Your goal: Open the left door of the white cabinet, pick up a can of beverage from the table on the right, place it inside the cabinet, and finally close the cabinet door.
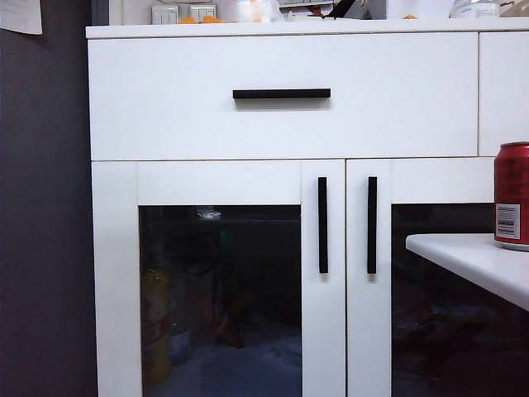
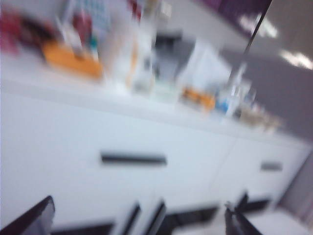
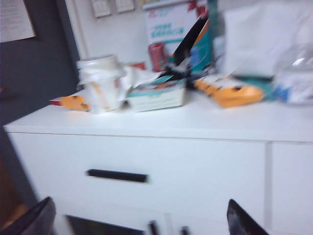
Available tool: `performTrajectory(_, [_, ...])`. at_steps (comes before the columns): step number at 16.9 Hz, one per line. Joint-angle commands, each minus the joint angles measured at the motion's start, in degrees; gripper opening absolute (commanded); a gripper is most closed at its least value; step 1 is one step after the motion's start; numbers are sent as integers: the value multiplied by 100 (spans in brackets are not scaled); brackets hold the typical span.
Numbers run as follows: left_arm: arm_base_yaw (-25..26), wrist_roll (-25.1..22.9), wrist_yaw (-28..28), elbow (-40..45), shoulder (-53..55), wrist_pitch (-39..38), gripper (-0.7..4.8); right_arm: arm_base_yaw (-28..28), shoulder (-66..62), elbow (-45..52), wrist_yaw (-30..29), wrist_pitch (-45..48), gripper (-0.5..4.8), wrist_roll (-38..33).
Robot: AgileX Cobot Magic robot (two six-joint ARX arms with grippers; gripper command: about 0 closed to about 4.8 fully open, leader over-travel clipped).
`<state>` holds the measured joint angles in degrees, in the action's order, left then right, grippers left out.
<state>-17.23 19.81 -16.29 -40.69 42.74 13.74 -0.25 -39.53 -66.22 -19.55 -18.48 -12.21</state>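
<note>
A dark grey wall [image 1: 45, 207] fills the far left, with a sheet of paper [image 1: 21, 15] pinned at its top. Next to it stands the white cabinet [image 1: 281, 132], its wide drawer [image 1: 165, 99] carrying a level black handle [image 1: 281, 93]. Below the drawer, the left door [image 1: 219, 184] is shut; its dark glass [image 1: 219, 298] shows a yellow bottle [image 1: 155, 327] and other dim shapes inside. Its upright black handle [image 1: 322, 225] sits just beside the twin door's handle [image 1: 372, 225], the two doors meeting between them. At the right edge a corner of the table [image 1: 471, 256] juts in front of the right door [image 1: 438, 178], and the can [image 1: 512, 195] stands upright on it, barcode label facing out.

Neither arm shows from the room camera. The left gripper [image 2: 139, 223] hangs in front of the drawer, fingers [image 2: 34, 218] spread wide with nothing between them, its view badly blurred. The right gripper [image 3: 139, 220] also faces the drawer front, fingers [image 3: 242, 220] spread and empty, with clutter [image 3: 156, 93] on the cabinet top beyond.
</note>
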Motion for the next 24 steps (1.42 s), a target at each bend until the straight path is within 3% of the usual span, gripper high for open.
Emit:
performTrajectory(1, [-1054,-782,1211,-28,841,258,479,374,-186,-37,-4,343,479,-87])
performTrajectory(3, [-1690,-1062,1878,-28,1604,872,479,763,-361,-35,68,382,479,-33])
performTrajectory(4, [-2074,-1058,2269,-48,2304,1541,479,1198,-520,-33,363,376,479,146])
performTrajectory(8, [-2369,-1029,2288,-83,3462,2538,479,2116,-774,-31,1338,-37,479,1215])
performTrajectory(10, [-2369,-909,2284,-286,4024,2544,479,2396,-835,-28,1853,-299,479,1228])
performTrajectory(16, [-2500,-841,2293,-1639,5792,2538,479,2402,-844,-20,1974,-415,479,949])
performTrajectory(24, [-2649,-844,2981,-3397,7921,2538,479,2116,-643,262,1779,-726,479,1097])
